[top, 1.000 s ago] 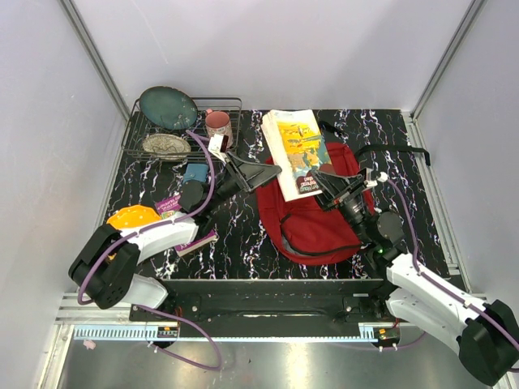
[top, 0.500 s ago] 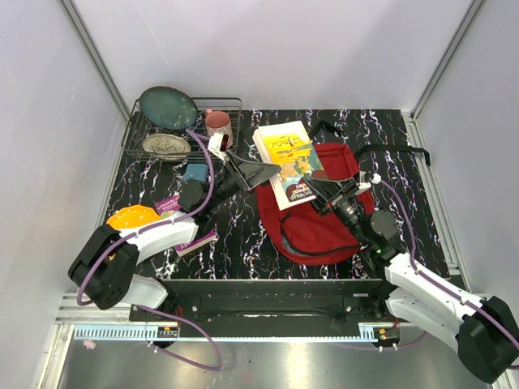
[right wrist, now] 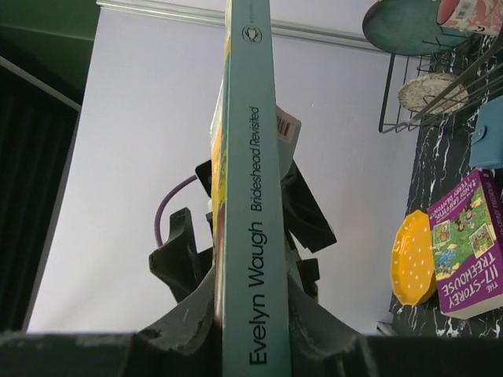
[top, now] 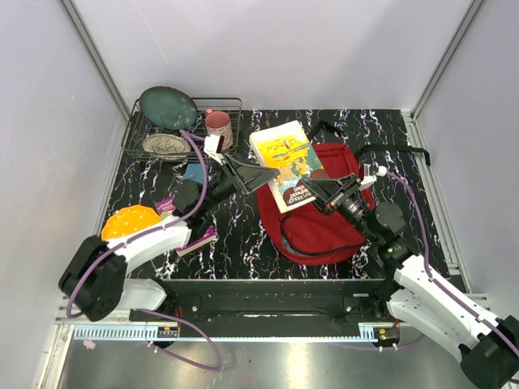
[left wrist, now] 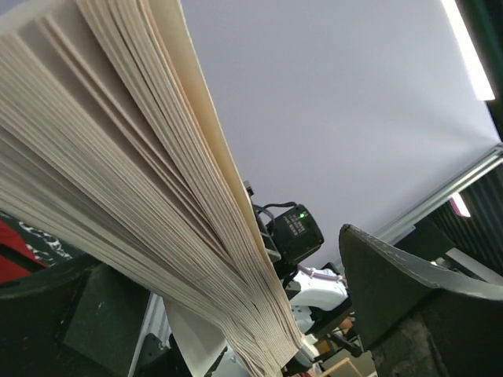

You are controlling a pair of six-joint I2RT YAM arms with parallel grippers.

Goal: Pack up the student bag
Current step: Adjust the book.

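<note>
The red backpack (top: pixel 324 223) lies flat on the dark marbled table, right of centre, with black straps at its far right. My right gripper (top: pixel 315 188) is shut on the spine of a yellow and teal paperback (top: pixel 285 154), held above the bag's far left corner. The right wrist view shows the spine (right wrist: pixel 247 196) clamped in my right gripper (right wrist: pixel 255 314). My left gripper (top: pixel 261 173) is open at the book's left edge. In the left wrist view the fanned pages (left wrist: pixel 118 181) sit inside my left gripper (left wrist: pixel 236 314), clear of the right finger (left wrist: pixel 409 298).
A wire dish rack (top: pixel 138 134) at the back left holds a teal plate (top: pixel 168 107), a patterned plate (top: pixel 165 144) and a pink mug (top: pixel 218 124). An orange plate (top: pixel 132 219), a purple book (top: pixel 199 239) and a blue item (top: pixel 193 172) lie on the left side.
The right gripper has swung the book to the left and turned it. The left gripper has stayed almost still at the book's left edge, with the pages now between its open fingers.
</note>
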